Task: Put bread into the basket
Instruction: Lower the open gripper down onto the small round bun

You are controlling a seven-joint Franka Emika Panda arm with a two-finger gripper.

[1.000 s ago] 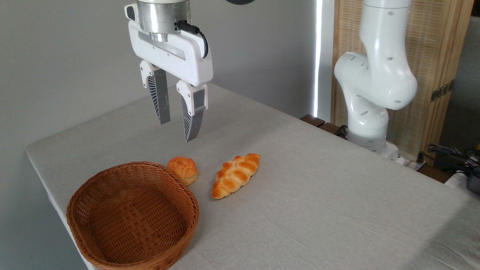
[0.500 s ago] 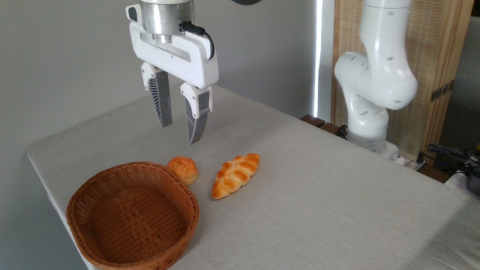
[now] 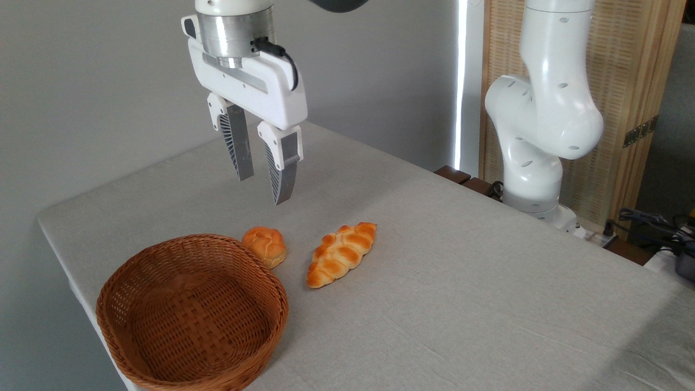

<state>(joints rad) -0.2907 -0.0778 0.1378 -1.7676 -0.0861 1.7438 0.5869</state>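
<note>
Bun (image 3: 264, 246): one. We find it on the table (image 3: 461, 282), small, round, golden-orange, with a knotted top. It sits just beyond the far rim of the basket, so close that we cannot tell whether the two touch. Nothing grips it.

Basket (image 3: 136, 347): one. Oval, woven wicker, reddish-brown, shallow, far wider than the bun. It stands at the near left corner of the table, and we see only bare weave inside it.

Loaf (image 3: 341, 253): one. Long, braided, golden-orange, lying on the table just right of the bun and apart from it, its long axis running from near-left to far-right.

Gripper (image 3: 263, 191): one. White body under a metal collar, with two grey ribbed fingers (image 3: 283, 174) pointing down. We note the jaws standing fully open and holding nothing. It hangs in the air above the bun, well clear of it, with a black cable at the collar.

Arm (image 3: 543, 108): one. White, its base at the far right edge of the table.

Table: one, covered in a pale grey cloth.

Writing: we read no brand, label or lettering on any item.

Background: a plain grey wall at the left, a wood-framed screen (image 3: 624, 81) behind the arm, and dark cables (image 3: 651, 222) at the far right.
</note>
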